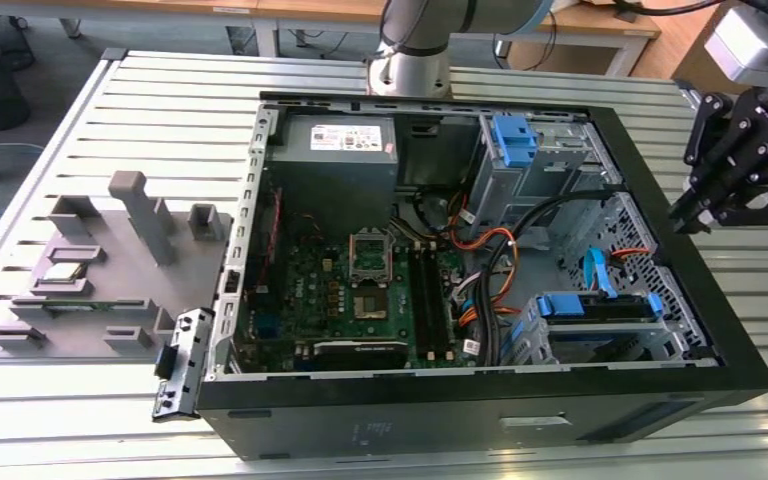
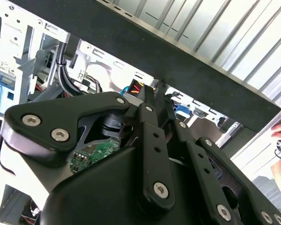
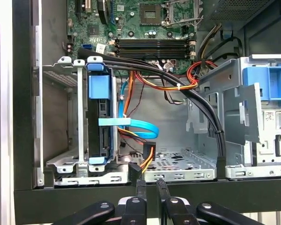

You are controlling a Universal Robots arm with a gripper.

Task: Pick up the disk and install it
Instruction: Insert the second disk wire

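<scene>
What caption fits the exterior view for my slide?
Robot pincer hovers beside the open computer case.

We are looking into the open computer case (image 3: pixel 23 93) over the gripper (image 3: pixel 150 187), whose two black fingertips (image 3: pixel 140 186) are standing close together with only a thin gap, just above the case's black edge. Beyond them, the disk (image 3: pixel 99 110) in its blue caddy is sitting on edge in a metal drive cage (image 3: pixel 68 117), and a flat light-blue cable (image 3: pixel 131 124) is running from its side. A bundle of black cables (image 3: pixel 178 82) is sweeping across the middle, with orange and red wires (image 3: pixel 187 77) looping beside it. The green motherboard (image 3: pixel 131 18) is lying further in (four memory slots (image 3: pixel 152 44) are showing), and a second metal cage with a blue bracket (image 3: pixel 267 79) is standing opposite the disk.
</scene>
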